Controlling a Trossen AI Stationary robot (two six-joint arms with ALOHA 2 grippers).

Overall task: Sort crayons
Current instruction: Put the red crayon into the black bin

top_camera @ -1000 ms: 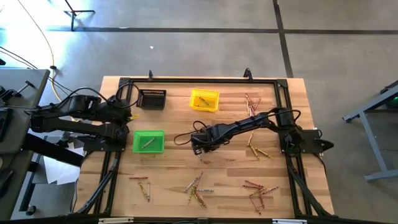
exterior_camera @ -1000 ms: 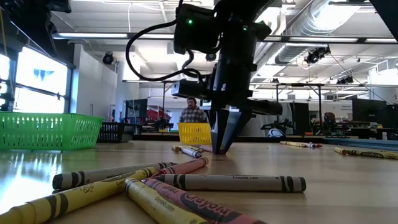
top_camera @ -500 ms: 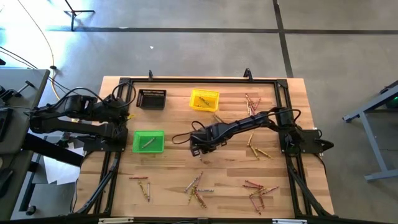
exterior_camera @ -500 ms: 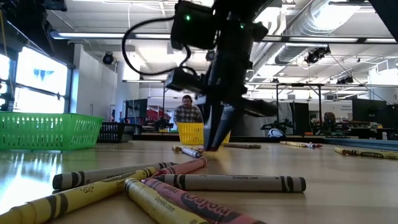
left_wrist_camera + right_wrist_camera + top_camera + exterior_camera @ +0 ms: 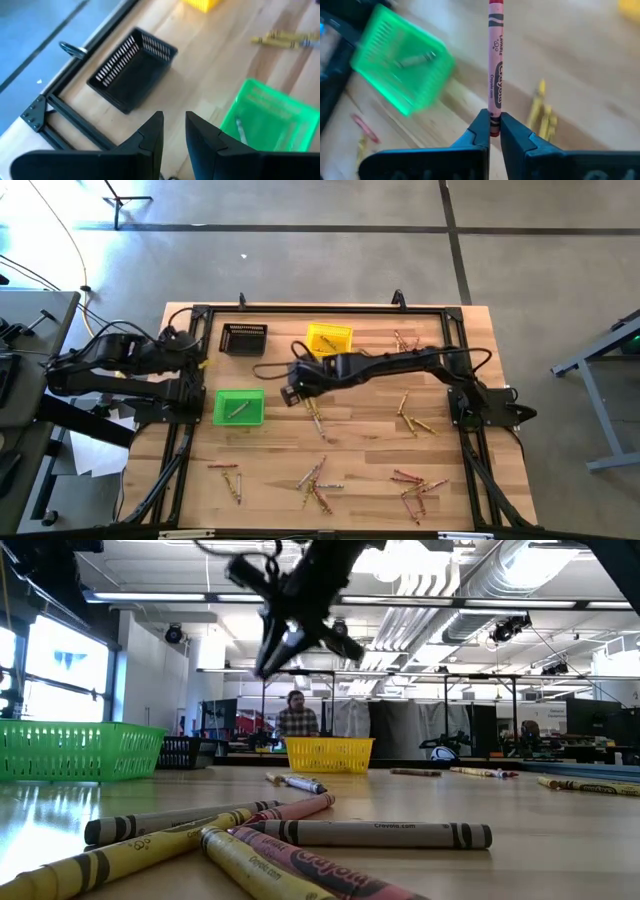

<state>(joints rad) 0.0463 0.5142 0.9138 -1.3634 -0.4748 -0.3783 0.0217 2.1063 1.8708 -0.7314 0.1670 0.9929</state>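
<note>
Right wrist view shows the right gripper (image 5: 493,126) pinching a red crayon (image 5: 495,65) by its lower end, so the stick juts straight out ahead of the fingers; held by the tip like that, it can probably be dropped end-first into a bin; in the high view this gripper (image 5: 296,385) hangs above the table between the black bin (image 5: 243,339), the yellow bin (image 5: 329,340) and the green bin (image 5: 239,407), lifted clear of the loose crayons (image 5: 316,478) scattered on the boards; red has no matching bin colour, so the black one looks the likely target, though that is a guess; one greyish crayon (image 5: 236,411) already lies in the green bin; the left gripper (image 5: 173,134) is starting to move at the table's left edge, its fingers slightly apart and holding nothing.
</note>
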